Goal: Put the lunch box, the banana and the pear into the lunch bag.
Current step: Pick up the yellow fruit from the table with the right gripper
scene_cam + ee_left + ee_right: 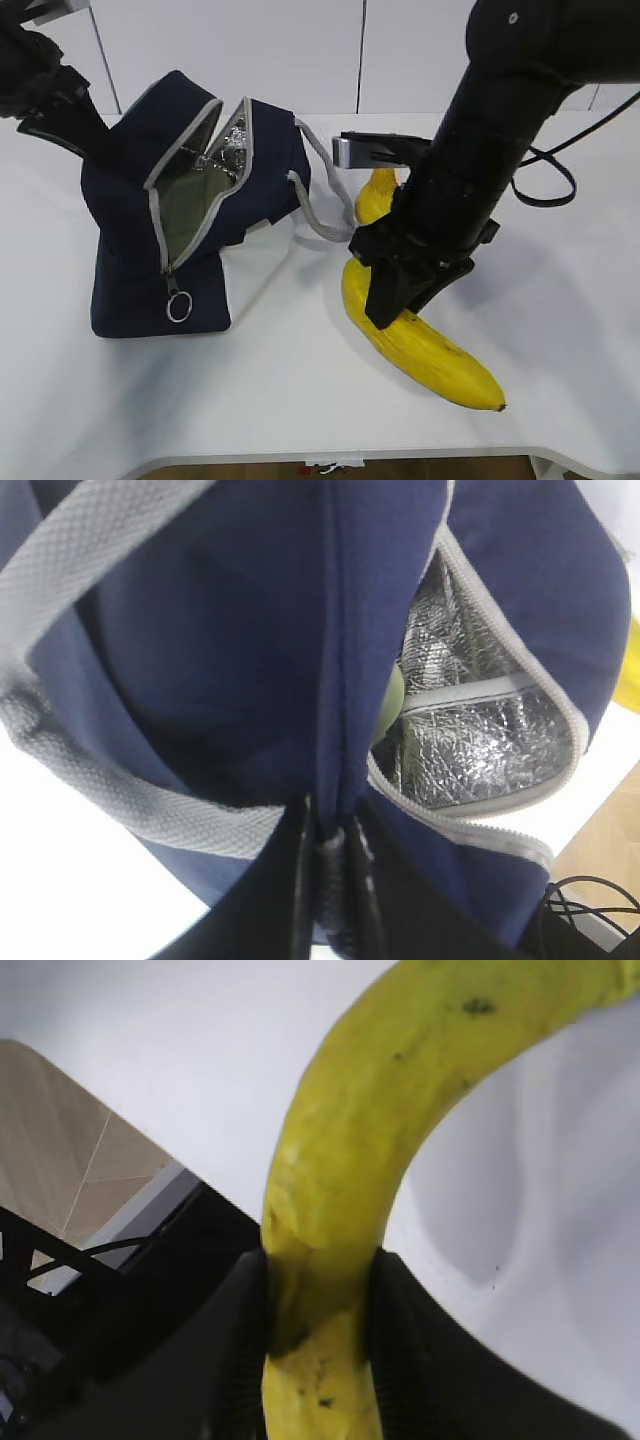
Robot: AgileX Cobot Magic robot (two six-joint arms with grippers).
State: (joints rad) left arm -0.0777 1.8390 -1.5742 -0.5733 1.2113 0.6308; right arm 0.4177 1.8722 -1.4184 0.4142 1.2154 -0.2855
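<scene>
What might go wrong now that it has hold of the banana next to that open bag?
The right gripper pinches the banana near one end, so the long free end could swing or slip out when lifted. The lunch bag opening is a narrow slanted slit, and the banana may catch on the zipper edge. The left gripper holds only a fold of fabric; if it slips, the bag could sag shut.

My right arm (520, 110) was a thick matte-black tube with one small pale screw near its top and a black cable looping behind it. A silver-grey block sat at its wrist. My right gripper (318, 1330) had black, smooth fingers (245, 1350). My left gripper (330, 880) showed narrow glossy black fingers (300, 880).
</scene>
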